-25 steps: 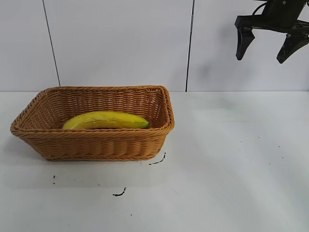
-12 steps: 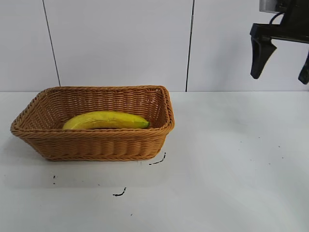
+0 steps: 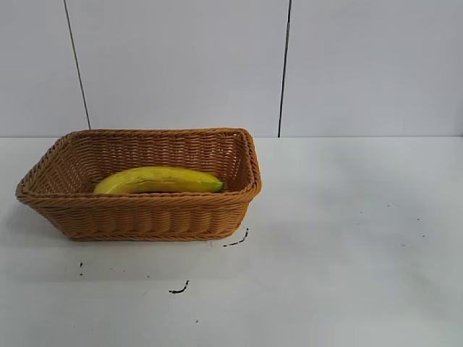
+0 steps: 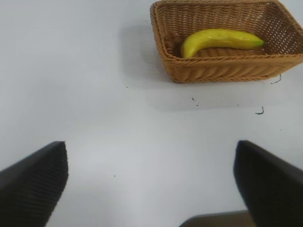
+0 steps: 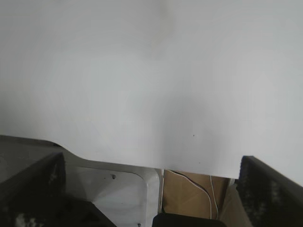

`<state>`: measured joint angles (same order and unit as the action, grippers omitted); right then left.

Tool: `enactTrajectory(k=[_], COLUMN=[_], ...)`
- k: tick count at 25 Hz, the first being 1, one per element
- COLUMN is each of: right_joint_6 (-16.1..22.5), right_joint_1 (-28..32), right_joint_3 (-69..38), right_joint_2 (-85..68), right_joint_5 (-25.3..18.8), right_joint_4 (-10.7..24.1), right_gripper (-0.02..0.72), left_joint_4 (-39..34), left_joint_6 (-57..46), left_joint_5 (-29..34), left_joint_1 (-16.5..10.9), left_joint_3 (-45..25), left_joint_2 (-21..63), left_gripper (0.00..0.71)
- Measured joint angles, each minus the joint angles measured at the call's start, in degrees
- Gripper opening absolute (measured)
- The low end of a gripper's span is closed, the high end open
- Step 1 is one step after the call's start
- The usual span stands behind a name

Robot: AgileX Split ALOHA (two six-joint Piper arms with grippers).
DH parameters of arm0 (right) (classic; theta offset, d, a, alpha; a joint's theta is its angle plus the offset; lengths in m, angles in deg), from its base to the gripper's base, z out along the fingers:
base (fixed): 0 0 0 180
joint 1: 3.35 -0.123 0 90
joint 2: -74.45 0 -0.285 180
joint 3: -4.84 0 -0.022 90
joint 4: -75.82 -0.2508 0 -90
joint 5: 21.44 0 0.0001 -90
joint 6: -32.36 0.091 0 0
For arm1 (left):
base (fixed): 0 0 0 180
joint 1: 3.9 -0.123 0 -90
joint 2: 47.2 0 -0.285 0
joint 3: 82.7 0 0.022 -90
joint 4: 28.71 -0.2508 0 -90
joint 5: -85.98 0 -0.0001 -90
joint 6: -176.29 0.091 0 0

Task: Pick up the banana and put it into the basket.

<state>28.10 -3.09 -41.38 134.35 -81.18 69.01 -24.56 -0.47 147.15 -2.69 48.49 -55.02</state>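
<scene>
The banana (image 3: 158,180) lies inside the basket (image 3: 145,217), on its bottom, with its length along the long side of the basket and its dark green tip pointing to the right wall. It touches nothing else. The basket stands on the white table (image 3: 347,238), in the left half of it as the outside camera sees it, and a few small black marks are on the table just in front of the basket.

No arm shows in the outside view. The left gripper (image 4: 150,184) is seen only from its own wrist camera: its two dark fingers (image 4: 33,184) stand wide apart, with bare table between them and nothing held. The basket with the banana is well beyond the fingertips, far from them and a little to one side of the gap.

The right gripper (image 5: 151,189) is also seen only from its own wrist camera. Its fingers (image 5: 267,189) are wide apart too and hold nothing. Between them is the edge of the table, with a metal plate (image 5: 118,189) and a brown cardboard piece (image 5: 194,194) below that edge. Neither the basket nor the banana is near these fingers.
</scene>
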Motion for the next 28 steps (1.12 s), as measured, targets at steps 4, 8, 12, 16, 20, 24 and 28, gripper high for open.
enactTrajectory(k=[4, 8, 12, 16, 20, 24, 28], right_joint_6=[-0.12, -0.25, -0.31, -0.38, -0.38, -0.38, -0.38], right_joint_1=[0.00, 0.00, 0.00, 0.00, -0.13, -0.18, -0.18], right_joint_3=[-2.07, -2.25, -2.40, -2.58, -2.58, -2.58, -2.58], right_joint_2=[-13.06, -25.00, -36.43, -47.43, -52.33, -52.33, -52.33], right_joint_5=[0.82, 1.00, 1.11, 1.11, 1.00, 1.00, 1.00], right_joint_4=[0.19, 0.24, 0.26, 0.47, 0.47, 0.47, 0.47], right_gripper=[0.692, 0.692, 0.692, 0.692, 0.692, 0.692, 0.692], left_joint_4=[0.00, 0.00, 0.00, 0.00, 0.00, 0.00, 0.00], left_joint_6=[0.00, 0.00, 0.00, 0.00, 0.00, 0.00, 0.00], left_joint_5=[0.00, 0.00, 0.00, 0.00, 0.00, 0.00, 0.00], left_joint_1=[0.00, 0.00, 0.00, 0.00, 0.00, 0.00, 0.00], left_joint_3=[0.00, 0.00, 0.00, 0.00, 0.00, 0.00, 0.00], left_joint_2=[0.00, 0.00, 0.00, 0.00, 0.00, 0.00, 0.00], left_gripper=[0.690, 0.690, 0.690, 0.690, 0.690, 0.690, 0.690])
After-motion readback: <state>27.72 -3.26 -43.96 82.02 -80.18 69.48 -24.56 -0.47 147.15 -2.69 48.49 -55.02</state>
